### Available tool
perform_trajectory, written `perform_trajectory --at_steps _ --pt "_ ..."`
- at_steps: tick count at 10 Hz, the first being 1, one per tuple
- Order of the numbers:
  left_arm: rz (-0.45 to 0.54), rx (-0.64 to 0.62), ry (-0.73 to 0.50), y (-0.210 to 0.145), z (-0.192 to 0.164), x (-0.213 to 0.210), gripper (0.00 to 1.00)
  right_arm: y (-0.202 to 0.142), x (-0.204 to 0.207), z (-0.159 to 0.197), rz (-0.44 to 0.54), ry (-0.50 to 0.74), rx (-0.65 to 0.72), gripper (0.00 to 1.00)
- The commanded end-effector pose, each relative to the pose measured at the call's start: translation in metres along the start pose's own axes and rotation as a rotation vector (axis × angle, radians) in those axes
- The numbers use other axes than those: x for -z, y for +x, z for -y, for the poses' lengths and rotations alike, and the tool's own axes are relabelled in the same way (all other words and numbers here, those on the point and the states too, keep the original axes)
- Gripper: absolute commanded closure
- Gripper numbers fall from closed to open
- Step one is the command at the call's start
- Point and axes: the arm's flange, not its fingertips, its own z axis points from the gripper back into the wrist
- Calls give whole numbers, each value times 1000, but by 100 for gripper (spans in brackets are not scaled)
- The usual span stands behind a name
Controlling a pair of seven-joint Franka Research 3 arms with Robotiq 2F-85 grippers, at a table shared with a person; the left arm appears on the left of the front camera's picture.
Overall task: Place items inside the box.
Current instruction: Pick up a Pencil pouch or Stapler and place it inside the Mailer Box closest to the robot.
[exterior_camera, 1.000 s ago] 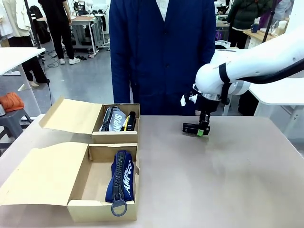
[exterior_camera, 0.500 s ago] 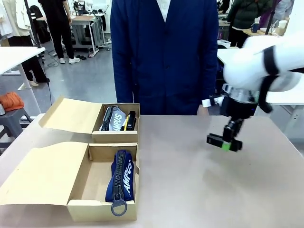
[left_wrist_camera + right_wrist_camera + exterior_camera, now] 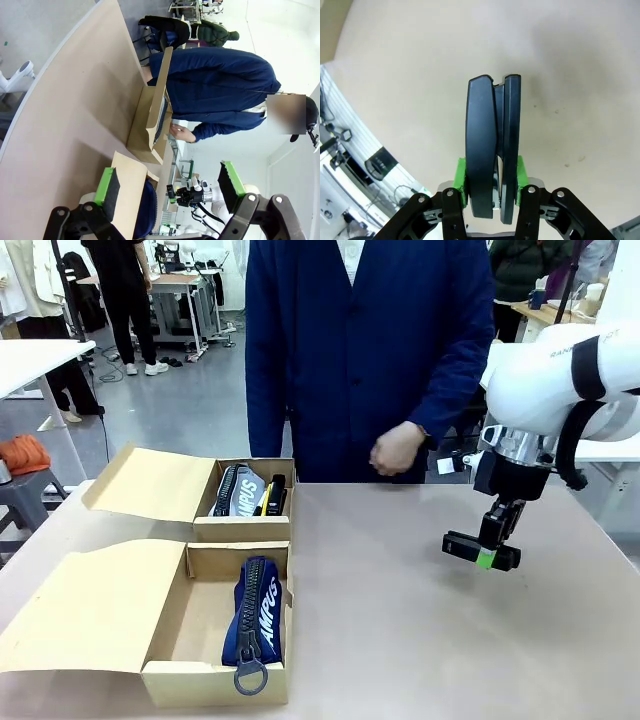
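Movement first: the black stapler was near the bench's far edge a second ago, and the right gripper has since carried it toward 4 o'clock. It now hangs over the bench's 3 o'clock side. The green-padded fingers are clamped on the stapler's two flanks, holding it on edge. A soft shadow under it suggests it is clear of the surface, though the gap itself is hard to judge.

That shift took it away from both cartons, which lie toward 9 o'clock: the near box, holding the navy pouch, and the far box. So the pick looks done and the carry across is, I'd judge, what remains.

The person's hand has also come up, loosely closed at waist height.

The left gripper has its fingers wide apart, with nothing between them.

The far box's contents are hard to sort out: a second pouch, a yellow sliver and something black, all tightly packed. The near box's front wall hides part of its floor.
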Motion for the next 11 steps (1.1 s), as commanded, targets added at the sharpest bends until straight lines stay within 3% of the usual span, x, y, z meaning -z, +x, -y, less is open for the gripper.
perform_trajectory --at_steps 1,4,7,9,11 --pt "11 15 -26 -4 0 2 0 2 4 -7 95 2 -51 58" --pt "11 15 -26 -4 0 2 0 -29 -23 -75 211 92 155 58" --pt "11 15 -26 -4 0 2 0 -45 -37 -171 162 -25 447 58" --pt "11 15 -26 -4 0 2 0 -29 -47 -231 132 18 555 58" --pt "11 15 -26 -4 0 2 0 15 -41 -264 86 -10 684 58"
